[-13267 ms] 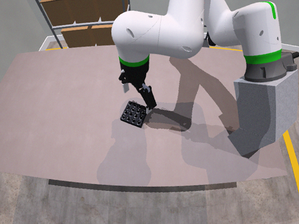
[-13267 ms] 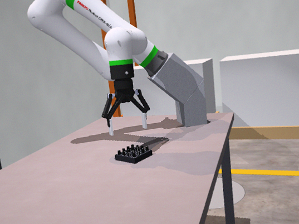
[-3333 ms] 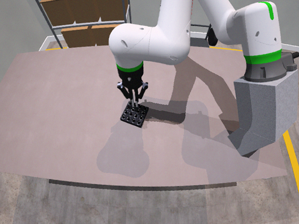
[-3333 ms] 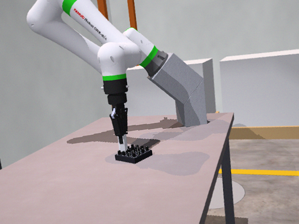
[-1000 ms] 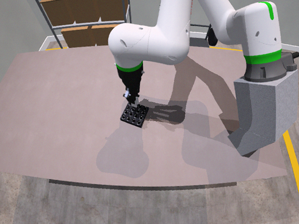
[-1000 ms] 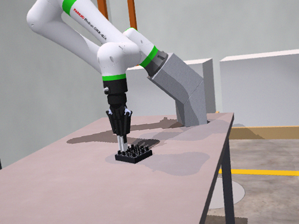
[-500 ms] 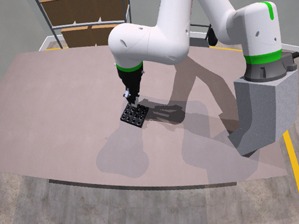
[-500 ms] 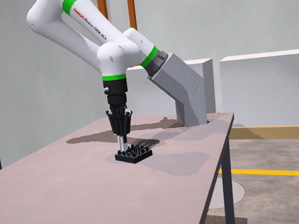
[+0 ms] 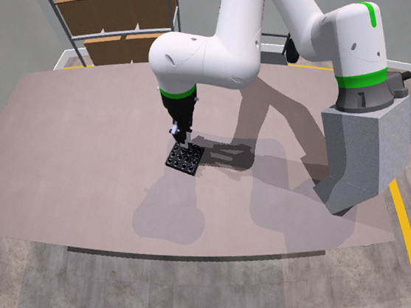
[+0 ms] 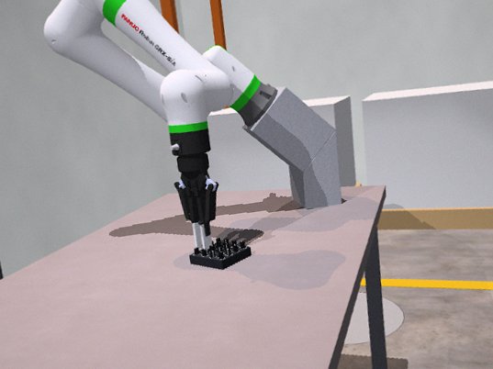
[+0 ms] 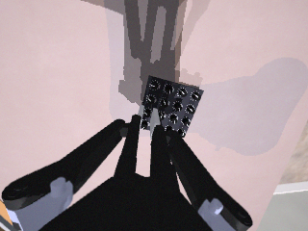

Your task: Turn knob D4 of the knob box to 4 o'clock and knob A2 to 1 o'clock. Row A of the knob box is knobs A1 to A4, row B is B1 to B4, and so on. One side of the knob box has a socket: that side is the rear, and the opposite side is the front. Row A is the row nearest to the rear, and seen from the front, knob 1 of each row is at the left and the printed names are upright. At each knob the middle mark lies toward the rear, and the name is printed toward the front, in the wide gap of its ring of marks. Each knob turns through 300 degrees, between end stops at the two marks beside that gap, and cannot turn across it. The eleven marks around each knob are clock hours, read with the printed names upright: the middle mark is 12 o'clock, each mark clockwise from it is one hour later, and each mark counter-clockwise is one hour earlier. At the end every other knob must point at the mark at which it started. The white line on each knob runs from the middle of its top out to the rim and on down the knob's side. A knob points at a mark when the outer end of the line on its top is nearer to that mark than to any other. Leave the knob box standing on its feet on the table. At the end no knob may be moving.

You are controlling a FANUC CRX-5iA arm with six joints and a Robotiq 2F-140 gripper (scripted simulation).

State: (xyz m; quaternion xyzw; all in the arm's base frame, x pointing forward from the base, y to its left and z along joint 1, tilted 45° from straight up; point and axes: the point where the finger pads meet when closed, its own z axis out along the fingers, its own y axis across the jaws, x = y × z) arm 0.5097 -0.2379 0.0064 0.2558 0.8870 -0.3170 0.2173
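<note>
The black knob box [image 9: 183, 156] stands on its feet on the pinkish table, with its sixteen small black knobs up. It also shows in the exterior view [image 10: 220, 253] and in the wrist view [image 11: 172, 106]. My gripper [image 9: 183, 144] points straight down over the box's edge row, near a corner. Its fingertips stand a narrow gap apart on either side of one knob there, loosened and not clamped. In the exterior view the fingertips [image 10: 202, 244] reach down to knob height. The knob names and white lines are too small to read.
The robot's grey pedestal [image 9: 366, 149] stands at the table's right side. A shelf with cardboard boxes [image 9: 117, 20] stands behind the table's far edge. White blocks [image 10: 447, 147] stand beyond the table.
</note>
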